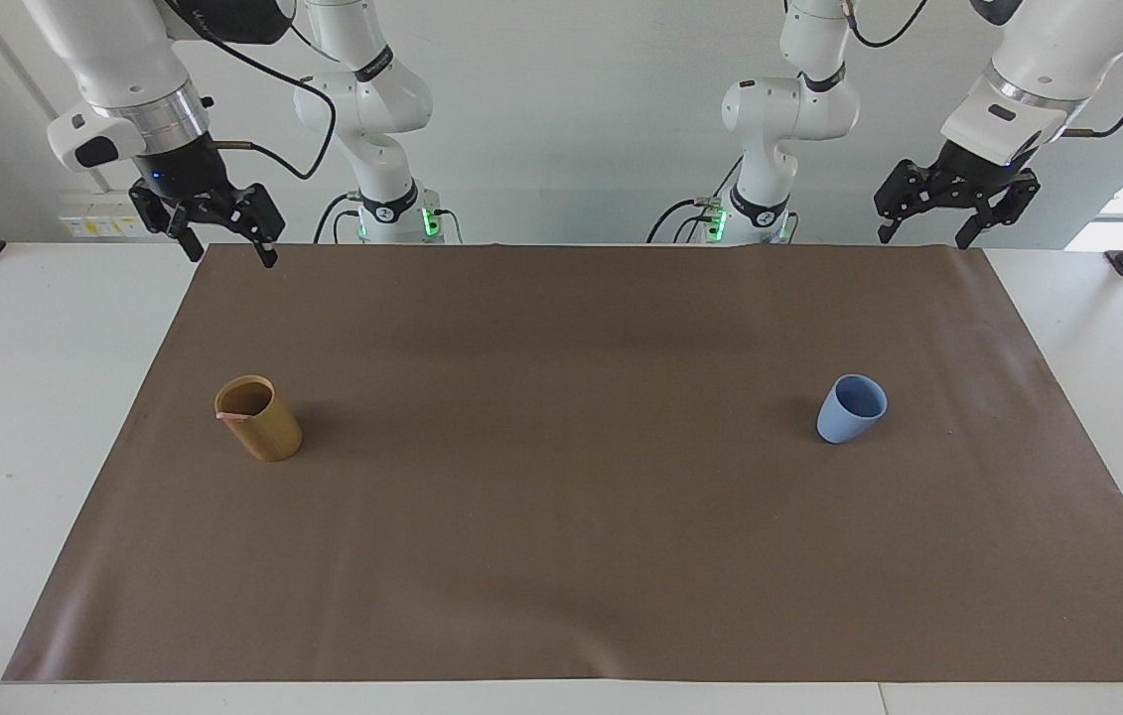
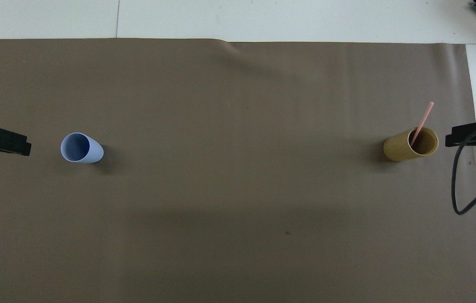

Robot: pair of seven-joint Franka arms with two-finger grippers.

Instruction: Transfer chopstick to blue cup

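pink chopstick (image 2: pixel 422 122) leaning in tan cup (image 2: pixel 404 150) | blue cup (image 2: pixel 81 147) upright

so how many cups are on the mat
2. The blue cup stands empty toward the left arm's end of the mat. The tan bamboo-coloured cup stands toward the right arm's end, with the pink chopstick leaning inside it. Nothing looks hidden.
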